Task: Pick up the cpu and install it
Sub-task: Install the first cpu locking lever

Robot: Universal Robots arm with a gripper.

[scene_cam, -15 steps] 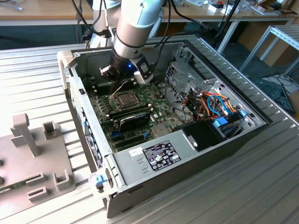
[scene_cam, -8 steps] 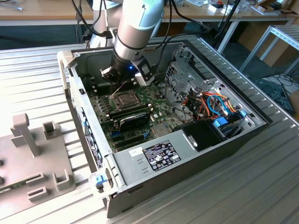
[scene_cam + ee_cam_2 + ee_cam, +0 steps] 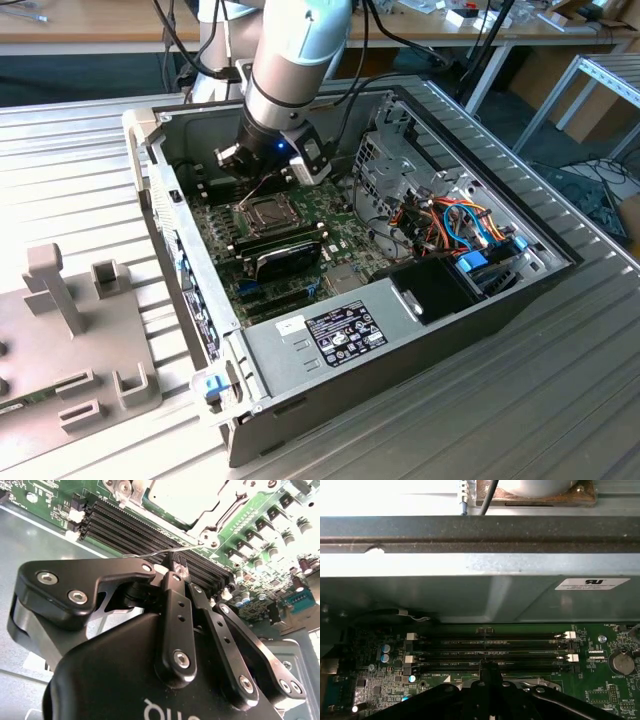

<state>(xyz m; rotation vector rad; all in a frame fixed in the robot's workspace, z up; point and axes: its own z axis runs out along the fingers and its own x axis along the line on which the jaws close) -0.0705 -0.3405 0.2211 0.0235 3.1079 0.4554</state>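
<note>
Second wrist view shows the fingers (image 3: pixel 176 572) drawn together at their tips, pinched on a thin silver wire lever (image 3: pixel 187 549) that runs from them toward the socket frame (image 3: pixel 210 522). Just beyond the tips lie the black memory slots (image 3: pixel 130 522), and past these, at the top of the frame, the cpu (image 3: pixel 187 497) sits seated in the socket, its pale metal top showing inside the frame.

In the first wrist view the same slots (image 3: pixel 490 652) cross the green motherboard (image 3: pixel 370 685) in the lower half of the frame, with the grey case wall (image 3: pixel 470 592) rising behind them.

In the exterior view the gripper (image 3: pixel 262 165) hangs from the arm (image 3: pixel 295 60) in the upper centre of the frame, reaching down into the open computer case (image 3: pixel 150 190). The cpu (image 3: pixel 264 211) lies just below it in the middle of the board, with a black fan shroud (image 3: pixel 285 255) next to it toward the lower edge. A power supply (image 3: pixel 330 335) fills the case's near corner, and coloured cables (image 3: pixel 465 225) bunch at the exterior view's right. The case rests on a ribbed metal tabletop (image 3: pixel 500 400); a grey fixture block (image 3: pixel 60 340) stands at the lower left.
</note>
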